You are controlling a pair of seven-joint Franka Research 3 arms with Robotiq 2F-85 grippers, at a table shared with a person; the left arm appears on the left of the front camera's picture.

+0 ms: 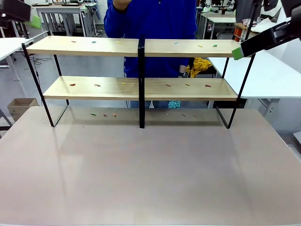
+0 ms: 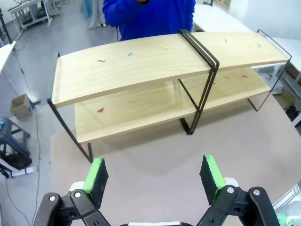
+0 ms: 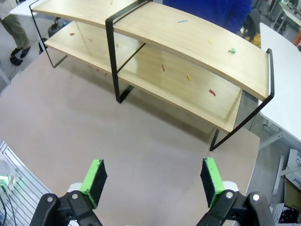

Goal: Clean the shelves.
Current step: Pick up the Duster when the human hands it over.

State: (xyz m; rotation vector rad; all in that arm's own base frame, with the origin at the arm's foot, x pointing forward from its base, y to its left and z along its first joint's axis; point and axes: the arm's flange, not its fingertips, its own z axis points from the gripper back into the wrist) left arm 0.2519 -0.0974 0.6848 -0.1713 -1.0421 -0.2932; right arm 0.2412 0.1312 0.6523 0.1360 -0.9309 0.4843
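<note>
The shelves (image 1: 94, 47) stand across the far half of the table: two long light-wood boards in a thin black frame with a central black post. Several small coloured scraps (image 1: 96, 85) lie on both boards and on the table under them. My left gripper (image 1: 34, 20) hovers high beside the shelves' upper left corner. In the left wrist view it (image 2: 154, 176) is open with nothing between its green pads, looking down at the shelves (image 2: 141, 66). My right gripper (image 1: 237, 52) hangs by the top board's right end. It (image 3: 152, 181) is open and holds nothing above the table, short of the shelves (image 3: 188, 37).
A person in a blue top (image 1: 150, 19) stands behind the shelves. The brown table (image 1: 150, 169) is bare in front of them. A white table (image 1: 277, 75) stands at the right, a cardboard box (image 1: 21, 106) on the floor at the left.
</note>
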